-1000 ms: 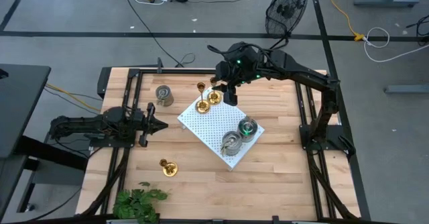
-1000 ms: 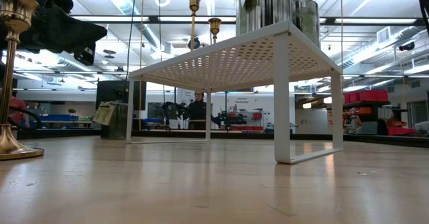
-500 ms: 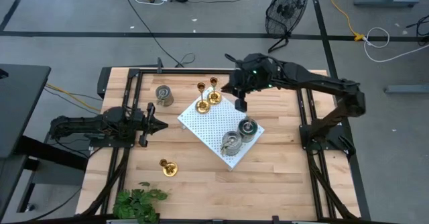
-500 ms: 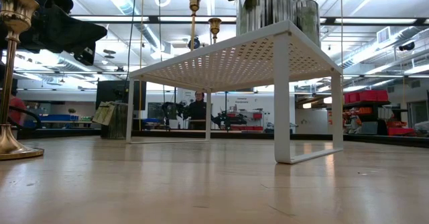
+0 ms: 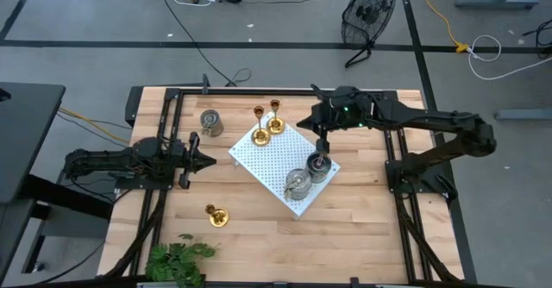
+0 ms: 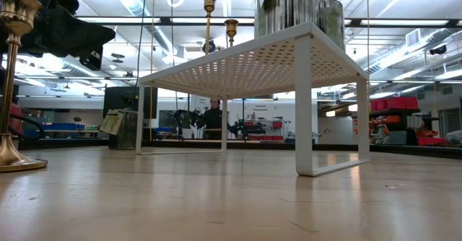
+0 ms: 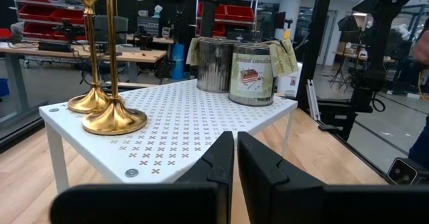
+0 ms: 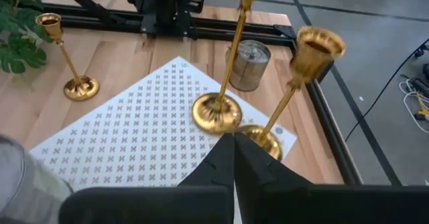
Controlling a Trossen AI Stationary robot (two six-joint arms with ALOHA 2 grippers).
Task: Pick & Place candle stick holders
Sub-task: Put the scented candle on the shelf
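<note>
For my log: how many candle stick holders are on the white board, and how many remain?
Done: two brass holders stand on the white perforated board. In hand: nothing; the right gripper hovers above. Left: one brass holder on the table.

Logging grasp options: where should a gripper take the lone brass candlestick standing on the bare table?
Grip the brass candlestick on its thin stem, from the side. It stands upright and apart from everything, and the flat round base offers little to pinch.
</note>
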